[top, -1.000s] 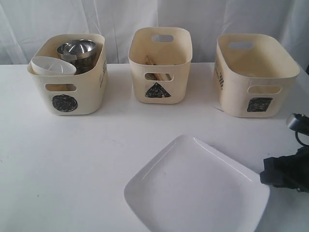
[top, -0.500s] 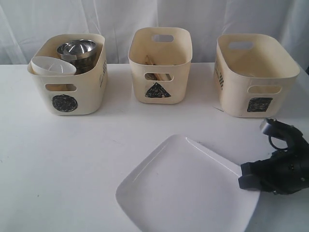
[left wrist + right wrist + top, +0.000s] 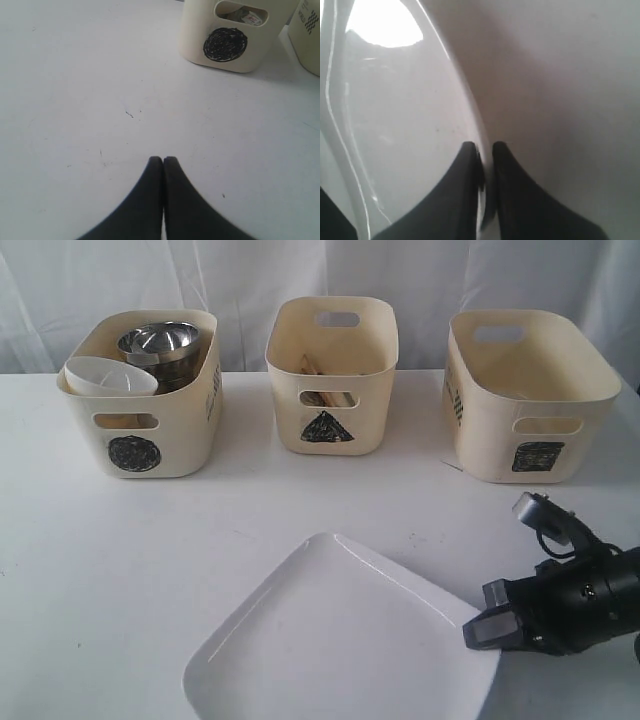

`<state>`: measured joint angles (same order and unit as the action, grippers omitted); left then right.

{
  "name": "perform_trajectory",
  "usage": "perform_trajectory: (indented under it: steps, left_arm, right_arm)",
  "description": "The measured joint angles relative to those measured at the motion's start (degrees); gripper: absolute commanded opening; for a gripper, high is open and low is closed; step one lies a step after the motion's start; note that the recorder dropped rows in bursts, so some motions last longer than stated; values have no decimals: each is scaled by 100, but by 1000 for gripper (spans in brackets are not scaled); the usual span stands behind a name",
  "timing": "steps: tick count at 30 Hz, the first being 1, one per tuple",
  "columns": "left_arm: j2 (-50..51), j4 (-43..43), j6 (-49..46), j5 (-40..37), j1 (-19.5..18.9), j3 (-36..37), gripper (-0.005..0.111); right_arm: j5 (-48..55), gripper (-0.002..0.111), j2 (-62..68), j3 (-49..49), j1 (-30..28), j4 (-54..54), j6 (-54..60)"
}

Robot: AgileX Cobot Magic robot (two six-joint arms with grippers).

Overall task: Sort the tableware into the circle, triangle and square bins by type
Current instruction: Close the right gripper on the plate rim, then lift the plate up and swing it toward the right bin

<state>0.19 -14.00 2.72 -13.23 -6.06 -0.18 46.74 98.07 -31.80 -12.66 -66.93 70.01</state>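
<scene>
Right gripper [image 3: 485, 150] clamps the large white squarish plate's [image 3: 330, 640] right corner at the white table's [image 3: 120, 570] front edge — the cream square-marked tub [image 3: 490, 445] stands behind it; left gripper [image 3: 163, 162] closed, empty.

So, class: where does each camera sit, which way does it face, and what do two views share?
Exterior: off the arms, facing three bins across the table; right pincer at the plate.
Left wrist: on the left arm, looking past the shut left pincer at the circle bin.
Right wrist: on the right arm, looking along its pincer, shut on the plate's rim.
Shared: exterior and right wrist both show the plate.
</scene>
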Motion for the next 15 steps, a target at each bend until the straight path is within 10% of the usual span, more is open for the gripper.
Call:
perform_trajectory:
  steps: [15]
  left_arm:
    - [0,-8,0,0,0,0,0]
  right_arm:
    - [455,0,-227,-314,22,-71,51]
